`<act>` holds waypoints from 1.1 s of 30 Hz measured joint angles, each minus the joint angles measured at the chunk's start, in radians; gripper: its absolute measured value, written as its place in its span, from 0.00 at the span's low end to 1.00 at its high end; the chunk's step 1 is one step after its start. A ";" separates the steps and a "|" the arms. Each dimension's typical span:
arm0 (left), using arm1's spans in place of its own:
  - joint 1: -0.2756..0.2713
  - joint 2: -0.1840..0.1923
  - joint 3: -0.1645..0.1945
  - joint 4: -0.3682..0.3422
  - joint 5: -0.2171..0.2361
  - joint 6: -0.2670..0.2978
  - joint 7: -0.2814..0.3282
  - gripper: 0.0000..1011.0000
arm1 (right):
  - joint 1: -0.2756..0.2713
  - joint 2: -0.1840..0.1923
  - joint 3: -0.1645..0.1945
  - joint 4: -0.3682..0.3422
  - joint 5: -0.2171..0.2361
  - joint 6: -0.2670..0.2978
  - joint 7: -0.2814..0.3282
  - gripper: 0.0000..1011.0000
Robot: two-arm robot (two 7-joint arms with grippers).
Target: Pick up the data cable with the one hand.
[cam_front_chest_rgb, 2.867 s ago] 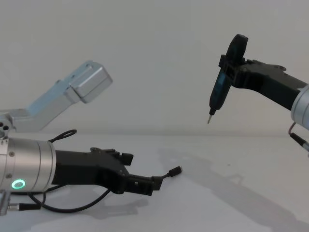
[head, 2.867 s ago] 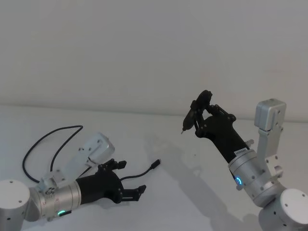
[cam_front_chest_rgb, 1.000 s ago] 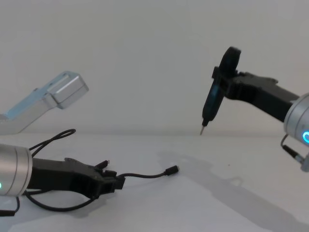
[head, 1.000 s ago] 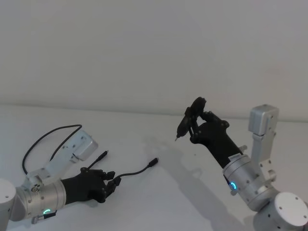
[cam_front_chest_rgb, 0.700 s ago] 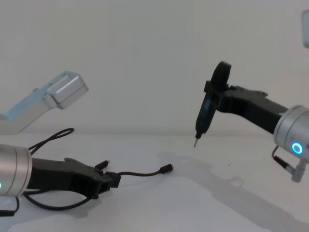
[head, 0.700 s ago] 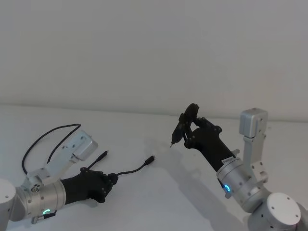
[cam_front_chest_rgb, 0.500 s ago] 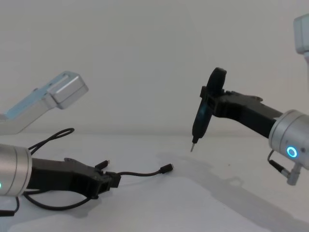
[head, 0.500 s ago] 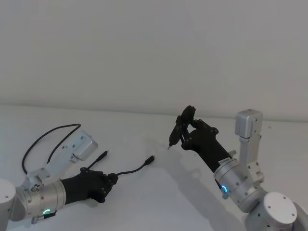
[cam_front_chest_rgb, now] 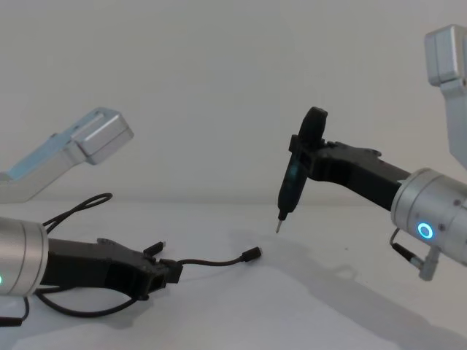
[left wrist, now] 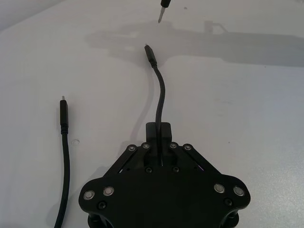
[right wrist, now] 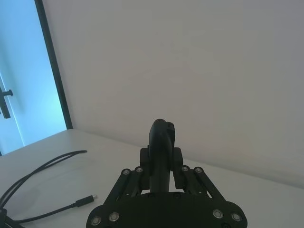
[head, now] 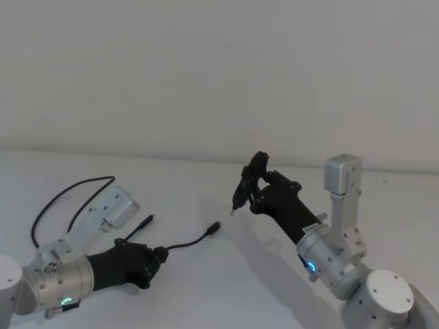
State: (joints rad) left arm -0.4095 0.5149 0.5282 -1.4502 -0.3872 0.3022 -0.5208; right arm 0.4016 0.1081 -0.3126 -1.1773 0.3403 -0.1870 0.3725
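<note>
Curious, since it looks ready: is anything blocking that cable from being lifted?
Nothing visible. The left tool is shut on the data cable; the pen held by the right tool hovers apart, its tip beyond the free plug.

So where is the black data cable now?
Head view, left side: the thin black cable is clamped in the left gripper, its plug near the black pen-shaped tool.

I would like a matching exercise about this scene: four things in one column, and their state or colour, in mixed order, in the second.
1 left gripper
2 right gripper
3 left wrist ring
4 right wrist ring

A blue
B shut on the data cable
C green
D shut on the pen-shaped tool

Pairs: 1-B, 2-D, 3-C, 4-A
</note>
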 joint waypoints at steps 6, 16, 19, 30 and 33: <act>0.000 0.000 0.000 0.000 0.000 0.000 0.000 0.05 | 0.009 -0.005 -0.007 0.016 0.001 0.001 0.005 0.27; 0.000 0.000 0.000 0.000 0.000 0.000 0.000 0.05 | 0.020 -0.011 -0.019 0.047 0.000 0.003 0.011 0.27; 0.000 0.000 0.000 0.000 0.000 0.000 0.000 0.05 | 0.025 -0.013 -0.021 0.056 -0.001 0.003 0.014 0.27; 0.000 0.000 0.000 0.000 0.000 0.000 0.000 0.05 | 0.044 -0.022 -0.026 0.093 -0.002 -0.002 0.024 0.27; 0.000 0.000 0.000 0.000 0.000 0.000 0.000 0.05 | 0.049 -0.024 -0.027 0.102 -0.002 -0.005 0.028 0.27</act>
State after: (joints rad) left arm -0.4095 0.5149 0.5283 -1.4501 -0.3872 0.3021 -0.5208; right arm 0.4505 0.0841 -0.3399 -1.0752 0.3385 -0.1923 0.4009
